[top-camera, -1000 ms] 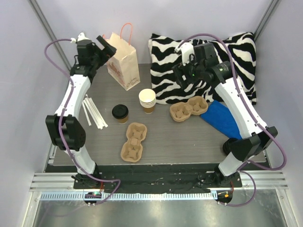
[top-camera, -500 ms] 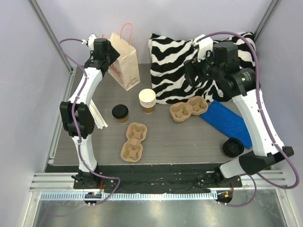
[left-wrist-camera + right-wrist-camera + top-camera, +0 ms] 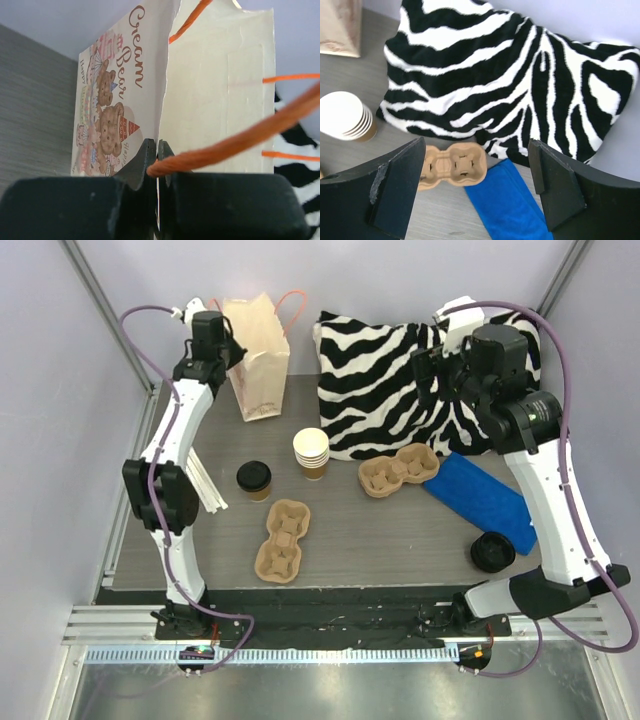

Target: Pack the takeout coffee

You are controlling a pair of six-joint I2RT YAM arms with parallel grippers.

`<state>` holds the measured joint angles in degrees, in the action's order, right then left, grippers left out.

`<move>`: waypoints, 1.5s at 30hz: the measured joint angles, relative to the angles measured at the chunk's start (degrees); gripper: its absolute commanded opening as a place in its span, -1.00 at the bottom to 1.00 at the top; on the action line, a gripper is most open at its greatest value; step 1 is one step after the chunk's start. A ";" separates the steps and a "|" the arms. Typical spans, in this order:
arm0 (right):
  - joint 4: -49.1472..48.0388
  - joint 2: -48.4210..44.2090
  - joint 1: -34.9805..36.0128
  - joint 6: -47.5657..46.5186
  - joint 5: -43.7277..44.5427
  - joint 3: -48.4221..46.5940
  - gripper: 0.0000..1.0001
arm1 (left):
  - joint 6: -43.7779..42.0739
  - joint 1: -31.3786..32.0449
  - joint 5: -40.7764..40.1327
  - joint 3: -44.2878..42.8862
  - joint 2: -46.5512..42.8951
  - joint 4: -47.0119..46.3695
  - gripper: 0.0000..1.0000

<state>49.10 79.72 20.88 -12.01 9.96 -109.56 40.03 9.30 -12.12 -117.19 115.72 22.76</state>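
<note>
Left of the zebra cushion (image 3: pixel 390 390), at the back of the table (image 3: pixel 400 550), the paper bag (image 3: pixel 255 375) stands nearly upright, as it did a second ago. The left gripper (image 3: pixel 157 150), wide apart then, has snapped together on the bag's top edge, with the orange handle cord emerging from between its closed fingers. Over the cushion's right half the right gripper (image 3: pixel 476 150) hangs high, its fingers spread wide on nothing; it has risen and widened over the same second. In front of the cushion's right corner lies a blue cloth (image 3: pixel 480 502). One pulp cup carrier (image 3: pixel 398 470) sits at the cushion's front edge, and a second carrier (image 3: pixel 283 540) lies well in front of its left corner. A stack of cream cups (image 3: pixel 311 452) stands at the cushion's front-left corner. The takeout coffee (image 3: pixel 254 480), a brown cup under a black lid, stands just left of that stack, untouched and well apart from both grippers. With the bag pinned, the likely next job is opening its mouth — the coffee has yet to be lifted.
</note>
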 measured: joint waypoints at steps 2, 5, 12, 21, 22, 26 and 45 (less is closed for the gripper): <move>-0.87 -0.35 -0.07 0.35 1.44 -0.55 0.86 | -1.29 0.02 1.55 -1.01 -1.99 -0.09 -1.00; -2.45 -1.64 -0.13 0.52 2.56 -2.01 0.86 | -2.45 0.35 3.98 -1.90 -6.69 -0.22 -1.00; -5.33 -5.77 -0.13 0.11 2.73 -8.59 0.89 | -5.88 5.64 11.58 0.70 -26.01 -0.63 -1.00; -8.28 -9.44 -0.13 -1.33 -8.50 -15.65 0.97 | -9.27 23.10 18.71 24.35 -46.34 -1.31 -1.00; -8.31 -9.70 -0.13 -1.40 -9.66 -16.11 0.97 | -9.29 25.27 19.15 26.77 -47.17 -1.22 -1.00; -6.62 -10.51 -0.13 -1.81 -14.14 -16.52 0.91 | -8.96 31.30 19.91 35.26 -46.34 0.33 -1.00; 15.98 -1.31 8.15 -4.72 -21.68 -3.37 0.63 | -2.93 41.70 11.30 42.97 -45.79 8.44 -1.00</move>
<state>65.08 78.41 29.04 -16.73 -11.73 -112.92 37.10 51.00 -0.82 -74.22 69.93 31.20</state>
